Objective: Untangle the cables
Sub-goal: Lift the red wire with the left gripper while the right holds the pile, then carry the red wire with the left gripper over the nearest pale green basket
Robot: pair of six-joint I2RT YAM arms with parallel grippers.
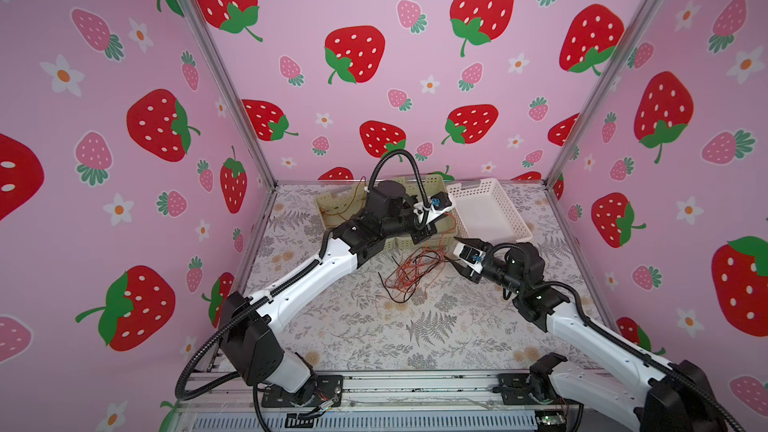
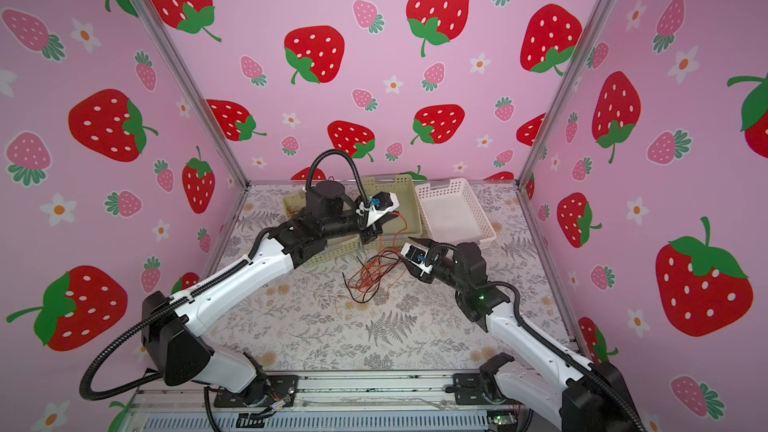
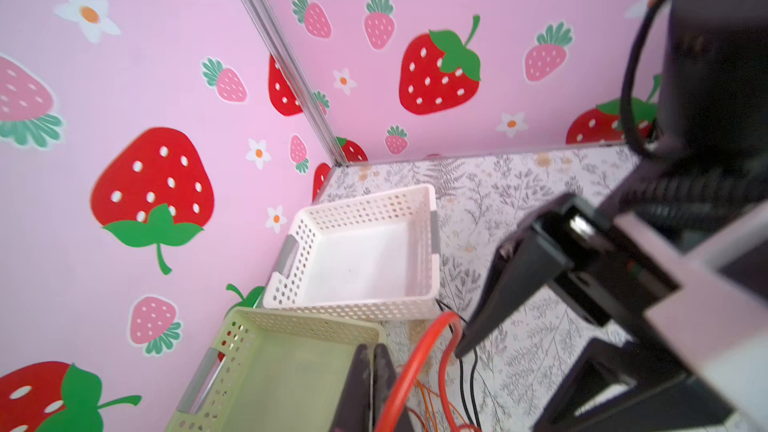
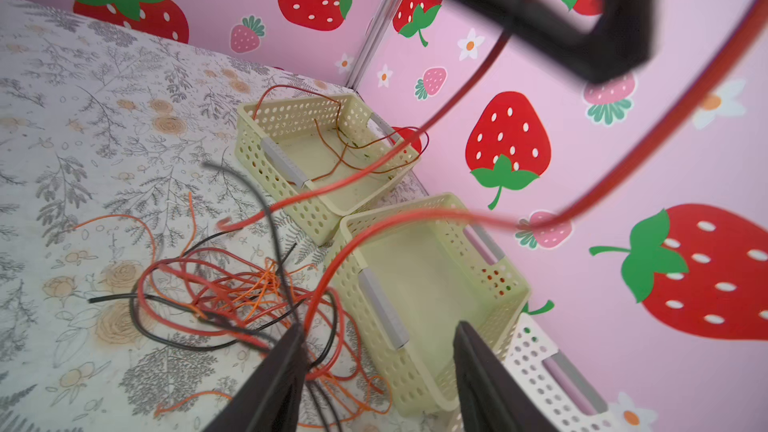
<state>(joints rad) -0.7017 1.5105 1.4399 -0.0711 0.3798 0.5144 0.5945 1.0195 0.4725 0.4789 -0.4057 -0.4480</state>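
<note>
The cables lie in a tangle (image 1: 409, 274) (image 2: 368, 276) (image 4: 232, 292) of red, orange and black wires on the floral table. They sit between my two grippers, just in front of the baskets. My left gripper (image 3: 371, 351) (image 1: 422, 236) is shut on the red cable (image 3: 415, 363). That cable rises from the pile as a loop (image 4: 457, 218) into the air. My right gripper (image 4: 380, 367) (image 1: 454, 250) (image 2: 405, 250) stands open at the pile's right edge, one finger (image 4: 286, 371) touching the wires, nothing between the jaws. An orange-brown cable (image 4: 332, 147) lies in the far green basket.
Two pale green baskets (image 4: 291, 118) (image 4: 419, 209) stand side by side at the back, with a white basket (image 1: 490, 209) (image 3: 361, 209) to their right. My left arm (image 1: 316, 276) reaches over the green baskets. Pink strawberry walls close in three sides.
</note>
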